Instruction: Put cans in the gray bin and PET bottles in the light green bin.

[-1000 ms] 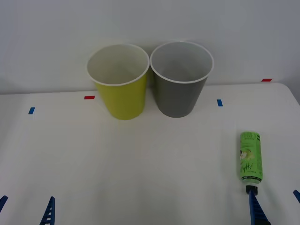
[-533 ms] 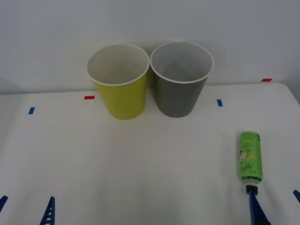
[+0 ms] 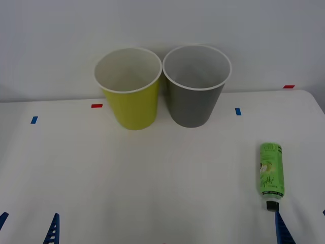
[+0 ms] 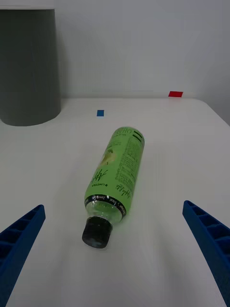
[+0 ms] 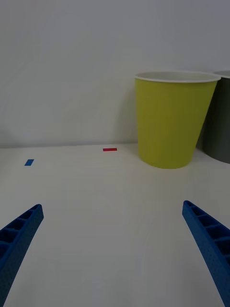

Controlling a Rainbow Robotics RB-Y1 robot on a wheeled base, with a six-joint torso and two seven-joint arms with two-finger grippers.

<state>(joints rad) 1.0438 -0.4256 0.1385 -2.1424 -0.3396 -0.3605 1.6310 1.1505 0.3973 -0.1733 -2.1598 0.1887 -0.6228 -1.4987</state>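
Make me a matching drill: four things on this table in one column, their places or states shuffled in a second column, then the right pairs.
1. yellow-green tapered bin
2. dark gray tapered bin
3. clear plastic bottle with green label
4. right gripper

A. lying on its side, cap toward the robot
B. upright, to the robot's left of its twin
C. open, just short of the bottle's cap
D. upright, nearer the blue tape mark

Pairs: 1-B, 2-D, 3-A, 4-C

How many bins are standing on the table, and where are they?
2. The light green bin stands at the back of the table, toward the robot's left. The gray bin stands right beside it, on its right. Both are upright, and nothing shows inside them.
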